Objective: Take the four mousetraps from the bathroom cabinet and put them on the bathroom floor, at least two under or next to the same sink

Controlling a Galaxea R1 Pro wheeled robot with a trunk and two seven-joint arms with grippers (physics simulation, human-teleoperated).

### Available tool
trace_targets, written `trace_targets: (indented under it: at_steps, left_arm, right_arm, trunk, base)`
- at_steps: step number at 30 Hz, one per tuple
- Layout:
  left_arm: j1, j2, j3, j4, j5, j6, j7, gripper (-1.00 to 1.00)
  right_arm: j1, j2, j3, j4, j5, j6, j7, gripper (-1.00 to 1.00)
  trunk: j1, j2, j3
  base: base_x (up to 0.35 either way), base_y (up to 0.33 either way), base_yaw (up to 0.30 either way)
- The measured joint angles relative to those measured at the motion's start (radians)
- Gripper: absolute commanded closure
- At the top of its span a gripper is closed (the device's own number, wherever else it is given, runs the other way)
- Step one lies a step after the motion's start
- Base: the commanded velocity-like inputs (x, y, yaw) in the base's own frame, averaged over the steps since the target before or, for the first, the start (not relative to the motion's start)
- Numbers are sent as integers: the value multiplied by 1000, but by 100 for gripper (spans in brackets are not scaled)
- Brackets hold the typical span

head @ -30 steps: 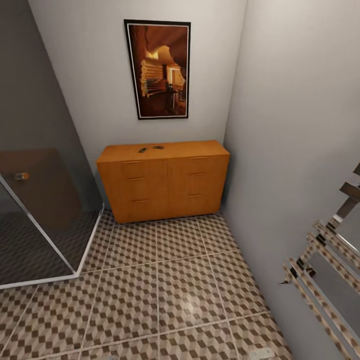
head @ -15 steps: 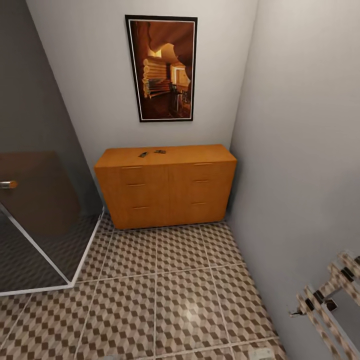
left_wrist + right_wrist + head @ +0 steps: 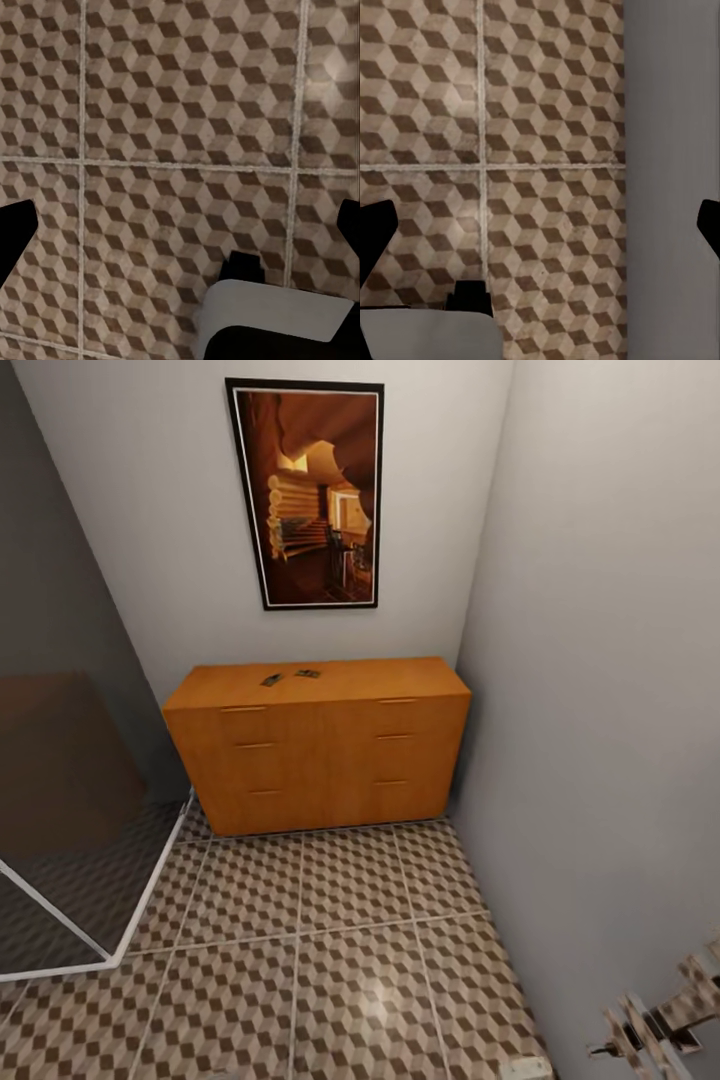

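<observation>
Wood, tan-dark: mousetraps (image 3: 290, 677) as small flat slabs on the cabinet (image 3: 315, 755) top, toward its left half; two clumps made out, exact count too small to tell.
Cabinet: orange-brown, against the back wall under a framed picture (image 3: 310, 493), right end in the corner.
Floor (image 3: 330, 950): cube-pattern tiles, none of the traps on it yet.
Just changed: cabinet larger and lower in the head view than half a second back, picture shifted left, whole scene shifted together, so camera and base closing in, not the things moving.
Meaning for task: approach stage, no trap picked; cabinet top likely not yet within arm's reach.
Versus a second ago: shower glass (image 3: 70, 830) slid further off the left edge, its knob gone from view; chrome rack (image 3: 665, 1020) at lower right mostly out of frame; traps in the same spot on the top.
Left gripper (image 3: 180, 229): fingers spread wide at the frame edges, nothing between them, pointed down at tiles.
Right gripper (image 3: 540, 229): likewise wide apart and empty, over tiles beside the grey wall (image 3: 671, 180).
Sink: not seen from here.
</observation>
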Motion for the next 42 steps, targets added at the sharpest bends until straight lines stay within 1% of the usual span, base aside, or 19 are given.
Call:
trace_targets:
  at_steps: [10, 19, 21, 25, 29, 30, 34, 36, 37, 38, 40, 42]
  left_arm:
    - [0, 7, 1, 8, 4, -1, 4, -100]
    - [0, 22, 2, 24, 6, -2, 6, -100]
    - [0, 28, 3, 25, 7, -2, 7, -100]
    - [0, 30, 4, 25, 6, -3, 7, -100]
    - [0, 26, 4, 23, 6, -5, 5, -100]
    - [0, 11, 2, 14, 5, -7, 2, -100]
    - [0, -3, 3, 12, 3, -7, 1, -100]
    - [0, -8, 4, 12, 1, -7, 1, -100]
    - [0, -16, 3, 13, 0, -6, 1, -100]
    - [0, -26, 3, 16, 0, -6, 1, -100]
    - [0, -33, 3, 18, -1, -7, 1, -100]
    - [-13, -41, 2, 20, -2, -7, 1, -100]
  right_arm:
    - [0, 5, 0, -2, -4, -1, -1, -100]
    - [0, 2, -1, -4, -6, -6, -3, -100]
    - [0, 0, -2, -5, -6, -5, -3, -100]
    - [0, -1, -2, -6, -6, -2, -4, -100]
    - [0, 1, -2, -7, -5, -3, -4, -100]
    - [0, 7, -2, -7, -5, -7, -3, -100]
    - [0, 11, 0, -13, -1, -3, -7, -100]
    - [0, 19, 2, -18, 2, 1, -9, -100]
    - [0, 28, 6, -27, 7, 4, -10, -100]
    - [-1, 34, 10, -44, 14, 5, -9, -100]
    - [-3, 37, 13, -74, 23, 6, -6, -100]
    - [-5, 40, 18, -174, 39, 12, 3, -100]
  trunk:
    - [0, 0, 0]
    - [0, 0, 0]
    - [0, 0, 0]
    - [0, 0, 0]
    - [0, 0, 0]
    - [0, 0, 0]
    - [0, 0, 0]
    - [0, 0, 0]
    - [0, 0, 0]
    - [0, 0, 0]
    - [0, 0, 0]
    - [0, 0, 0]
  base:
    - [278, 8, 0]
    - [283, 168, 0]
    - [191, 129, 0]
    - [102, 68, 0]
    - [36, 24, 0]
    - [3, 2, 0]
    - [2, 1, 0]
    - [0, 0, 0]
    - [0, 0, 0]
    - [0, 0, 0]
    - [0, 0, 0]
    - [0, 0, 0]
